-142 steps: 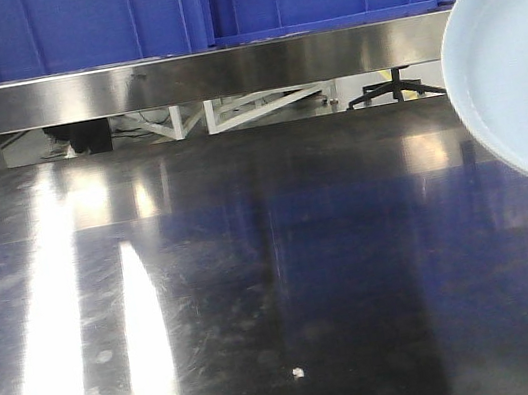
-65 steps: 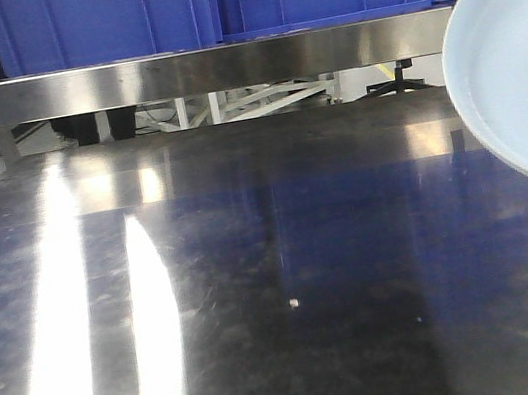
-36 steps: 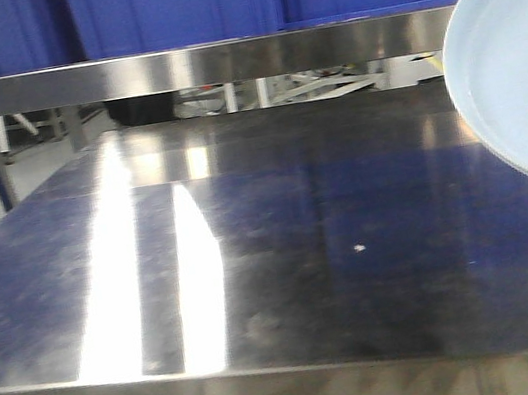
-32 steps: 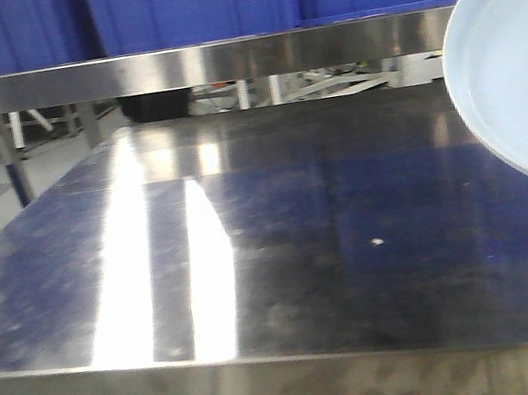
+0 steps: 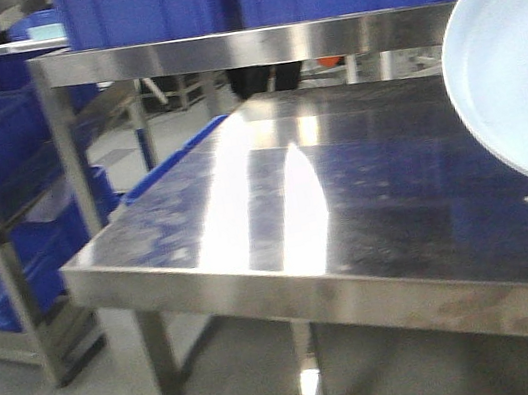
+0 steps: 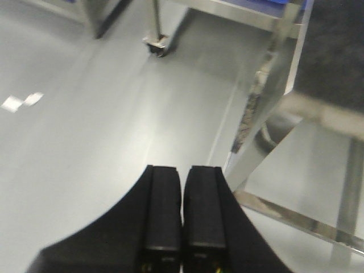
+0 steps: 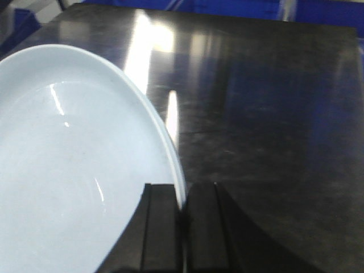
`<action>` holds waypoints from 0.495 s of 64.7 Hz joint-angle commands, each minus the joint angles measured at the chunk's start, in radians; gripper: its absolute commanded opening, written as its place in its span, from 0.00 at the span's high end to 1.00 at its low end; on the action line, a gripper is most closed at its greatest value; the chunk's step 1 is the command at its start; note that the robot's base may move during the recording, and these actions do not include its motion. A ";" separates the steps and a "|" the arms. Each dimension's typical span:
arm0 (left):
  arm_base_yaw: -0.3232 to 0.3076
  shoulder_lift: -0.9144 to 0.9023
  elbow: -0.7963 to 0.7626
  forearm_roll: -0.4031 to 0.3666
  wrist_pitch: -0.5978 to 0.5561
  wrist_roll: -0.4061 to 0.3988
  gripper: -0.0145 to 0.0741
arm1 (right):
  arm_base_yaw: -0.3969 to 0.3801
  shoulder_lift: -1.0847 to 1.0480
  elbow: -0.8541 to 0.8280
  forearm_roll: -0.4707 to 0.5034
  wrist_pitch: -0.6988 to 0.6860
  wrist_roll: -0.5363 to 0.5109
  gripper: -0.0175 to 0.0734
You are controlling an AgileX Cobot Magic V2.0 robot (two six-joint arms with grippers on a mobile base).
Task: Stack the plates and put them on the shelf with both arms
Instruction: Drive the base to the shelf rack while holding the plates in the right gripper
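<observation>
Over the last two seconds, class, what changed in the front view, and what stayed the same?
The view pulled back and swung left: the table now shows its near edge, corner and legs, with blue crates at the left. The plate stays at the right edge, its rim clamped in the right pincer; the left pincer is shut and empty.

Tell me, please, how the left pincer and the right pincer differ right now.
The right pincer is shut on the rim of a pale plate; the left pincer is shut on nothing. The right pincer hangs over the steel tabletop; the left pincer hangs over the grey floor. Both are black.
</observation>
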 commanded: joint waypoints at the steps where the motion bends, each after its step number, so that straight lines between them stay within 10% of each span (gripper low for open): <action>1: -0.006 -0.003 -0.028 0.016 -0.054 -0.004 0.73 | -0.007 -0.001 -0.032 -0.001 -0.096 -0.004 0.75; 32: -0.006 -0.003 -0.028 0.016 -0.054 -0.004 0.73 | -0.007 -0.001 -0.032 -0.001 -0.096 -0.004 0.75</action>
